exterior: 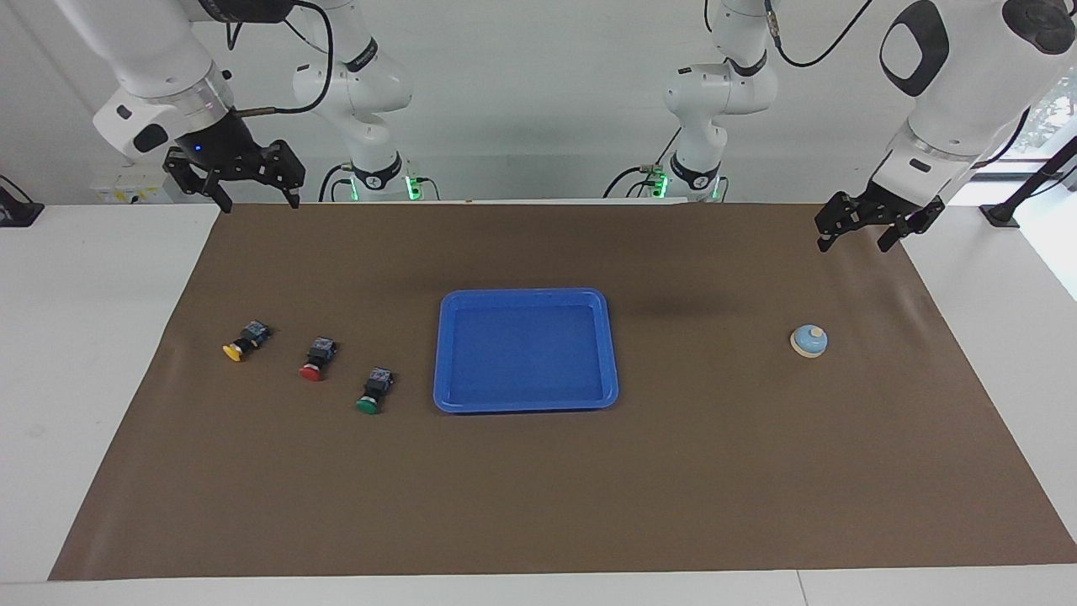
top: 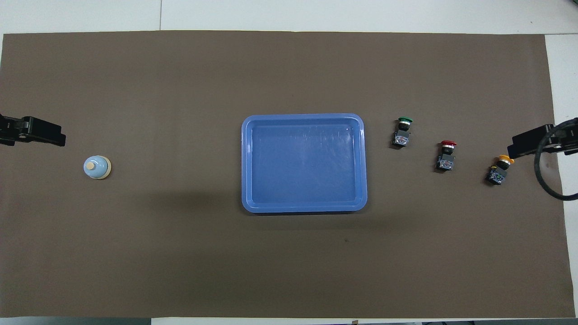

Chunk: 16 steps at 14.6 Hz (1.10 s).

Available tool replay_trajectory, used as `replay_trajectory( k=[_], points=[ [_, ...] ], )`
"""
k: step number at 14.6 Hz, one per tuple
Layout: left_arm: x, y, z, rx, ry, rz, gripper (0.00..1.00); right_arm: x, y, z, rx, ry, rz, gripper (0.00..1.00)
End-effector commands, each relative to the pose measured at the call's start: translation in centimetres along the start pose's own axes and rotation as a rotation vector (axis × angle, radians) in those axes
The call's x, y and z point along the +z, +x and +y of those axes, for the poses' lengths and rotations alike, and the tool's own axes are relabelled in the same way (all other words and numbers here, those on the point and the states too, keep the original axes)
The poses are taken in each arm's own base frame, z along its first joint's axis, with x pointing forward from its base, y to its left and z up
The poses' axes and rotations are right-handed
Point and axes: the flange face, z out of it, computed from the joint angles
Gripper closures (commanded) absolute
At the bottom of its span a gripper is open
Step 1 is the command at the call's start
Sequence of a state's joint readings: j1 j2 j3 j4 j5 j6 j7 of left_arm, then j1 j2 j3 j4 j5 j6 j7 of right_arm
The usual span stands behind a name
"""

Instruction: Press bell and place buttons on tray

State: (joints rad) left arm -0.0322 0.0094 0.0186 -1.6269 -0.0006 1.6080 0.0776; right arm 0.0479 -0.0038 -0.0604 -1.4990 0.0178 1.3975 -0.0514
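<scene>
Right now we are hovering with both arms raised and nothing held. Running along the facing view from the right arm's end: our right gripper (exterior: pixel 250 192) is hanging above the brown mat's (exterior: pixel 538 505) edge by the robots, fingers spread wide and empty. Below it, the yellow button (exterior: pixel 245 340), red button (exterior: pixel 317 358) and green button (exterior: pixel 374 390) are lying on their sides in a slanting row, each apart from the next. We are judging them light, rigid and apt to roll on the round caps, so we are favouring the blocky black bodies for a pinch. The tray (exterior: pixel 526 296) is sitting mid-table, bare. The bell (exterior: pixel 809 341) is standing upright toward the left arm's end; its cream knob is wanting a straight downward tap. Our left gripper (exterior: pixel 866 231) is waiting above, open too.
</scene>
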Motion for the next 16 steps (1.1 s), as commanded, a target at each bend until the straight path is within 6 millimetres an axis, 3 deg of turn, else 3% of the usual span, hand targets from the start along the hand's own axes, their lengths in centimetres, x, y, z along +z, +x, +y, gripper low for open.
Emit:
replay_trajectory(
  k=[1, 10, 12, 13, 16],
  points=[
    [-0.6, -0.2, 0.0, -0.013, -0.02, -0.005, 0.0, 0.1, -0.6, 0.3, -0.021, -0.008, -0.004, 0.0],
    [-0.7, -0.5, -1.6, -0.042, -0.015, 0.016, 0.0, 0.1, -0.6, 0.3, -0.021, -0.008, -0.004, 0.0],
    [-0.2, -0.6, -1.6, -0.039, -0.009, 0.005, 0.9, 0.1, -0.6, 0.4, -0.019, -0.008, -0.004, 0.0],
    [0.3, -0.6, -1.7, -0.041, -0.009, -0.002, 1.0, 0.1, -0.6, 0.3, -0.021, -0.008, -0.004, 0.0],
    [2.5, -0.6, -3.4, -0.068, -0.003, -0.002, 1.0, 0.1, -0.6, 0.3, -0.021, -0.008, -0.004, 0.0]
  ],
)
